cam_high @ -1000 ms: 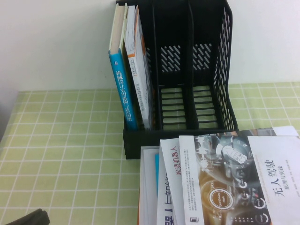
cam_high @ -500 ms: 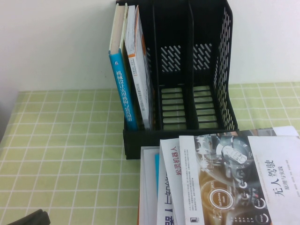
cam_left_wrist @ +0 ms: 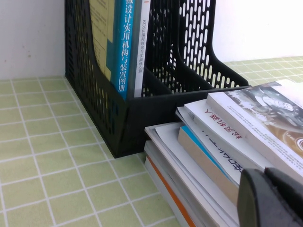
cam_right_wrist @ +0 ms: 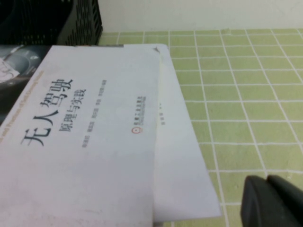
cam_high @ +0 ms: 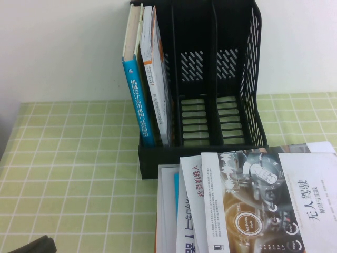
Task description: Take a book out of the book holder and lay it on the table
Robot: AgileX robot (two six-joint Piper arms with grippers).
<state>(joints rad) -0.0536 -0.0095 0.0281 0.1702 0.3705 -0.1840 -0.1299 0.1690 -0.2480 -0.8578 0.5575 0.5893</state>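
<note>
The book lay flat on top of a messy stack of other books just in front of the book holder — dark grey tech artwork, orange-gold circles, a big white panel with black Chinese title and a white spine. The black holder stood upright on the table, with a blue-spined book and a white-spined one in its left compartment, and the other two compartments showing only slotted base.

Left gripper hovered high near the table's front-left edge, beside the stack — fingers looked closed together, holding nothing. Right gripper hovered over the cloth just beside the book's corner, fingers also pressed together and empty.
</note>
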